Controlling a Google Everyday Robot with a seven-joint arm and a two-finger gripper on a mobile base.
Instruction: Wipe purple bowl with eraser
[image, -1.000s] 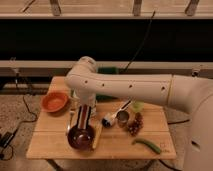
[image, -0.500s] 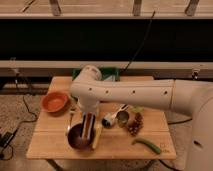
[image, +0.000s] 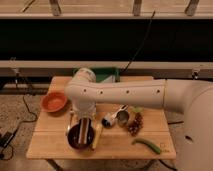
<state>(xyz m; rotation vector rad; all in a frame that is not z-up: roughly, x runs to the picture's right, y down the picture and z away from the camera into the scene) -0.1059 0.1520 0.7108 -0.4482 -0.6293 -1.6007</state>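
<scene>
The purple bowl (image: 76, 140) sits at the front left of the wooden table (image: 50, 142). My gripper (image: 83, 126) points straight down from the white arm (image: 120, 94), above the bowl. It is shut on the eraser (image: 85, 131), a striped block whose lower end is inside the bowl near its middle. The gripper hides the bowl's back rim.
A yellow banana (image: 97, 137) lies against the bowl's right side. An orange bowl (image: 54, 101) stands at the left. A metal can (image: 120, 117), dark grapes (image: 135, 125) and a green pepper (image: 148, 145) lie to the right. A green box (image: 106, 74) is at the back.
The arm's elbow has sunk lower and bent over the table. The gripper has moved down a little over the purple bowl with the eraser.
</scene>
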